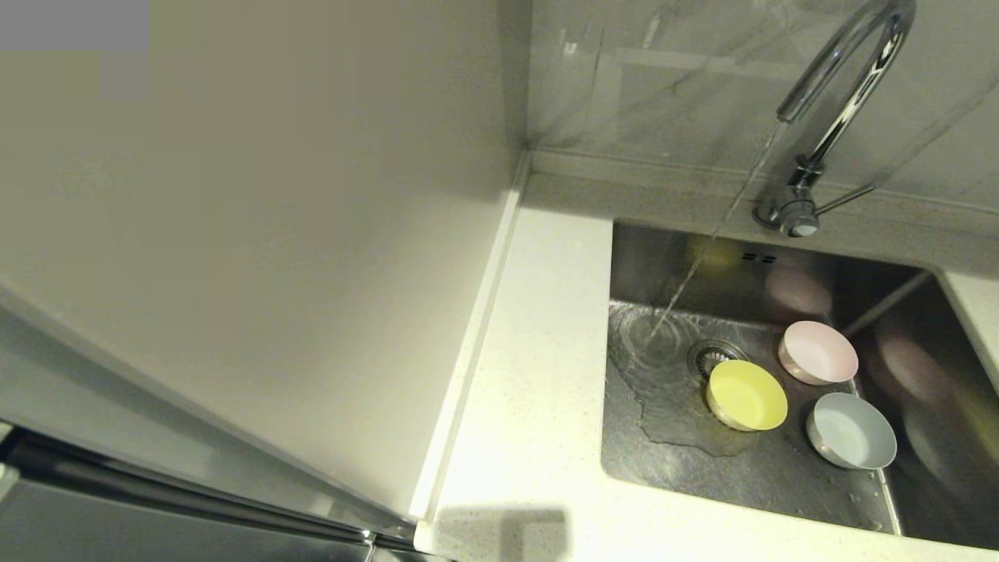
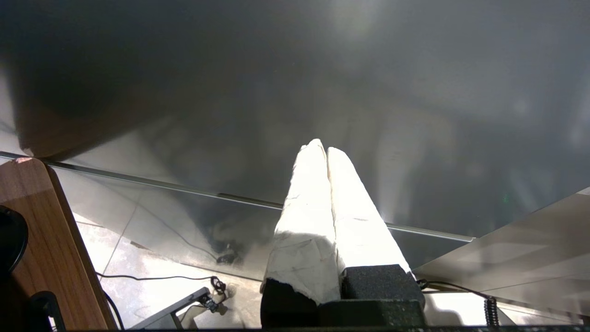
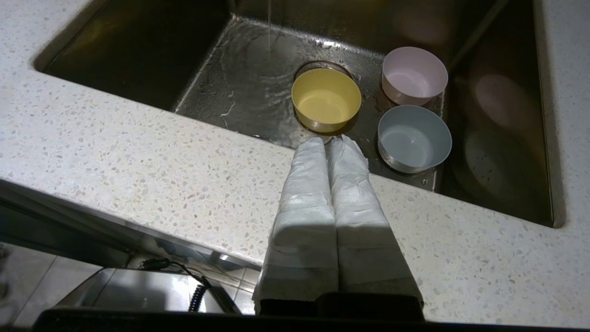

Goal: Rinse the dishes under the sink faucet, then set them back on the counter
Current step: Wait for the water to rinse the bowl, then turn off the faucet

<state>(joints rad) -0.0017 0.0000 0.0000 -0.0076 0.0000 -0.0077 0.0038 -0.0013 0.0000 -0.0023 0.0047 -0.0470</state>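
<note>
Three bowls stand upright on the floor of the steel sink (image 1: 671, 453): the yellow bowl (image 1: 746, 395) (image 3: 326, 99) partly over the drain strainer (image 1: 712, 355), the pale pink bowl (image 1: 818, 353) (image 3: 414, 75) behind it, the grey-blue bowl (image 1: 851, 430) (image 3: 414, 138) nearest the front. Water runs from the chrome faucet (image 1: 839, 101) onto the sink floor left of the strainer. My right gripper (image 3: 329, 140) is shut and empty, above the speckled counter (image 3: 138, 152) at the sink's front edge, close to the yellow bowl. My left gripper (image 2: 324, 148) is shut and empty, low beside a grey cabinet front. Neither gripper shows in the head view.
A plain off-white side panel (image 1: 273, 234) rises left of the counter strip (image 1: 538, 351). The faucet's thin lever handle (image 1: 847, 199) points right. Two overflow slots (image 1: 759, 257) sit in the sink's back wall. A wooden board (image 2: 46, 249) and floor cables lie below the left gripper.
</note>
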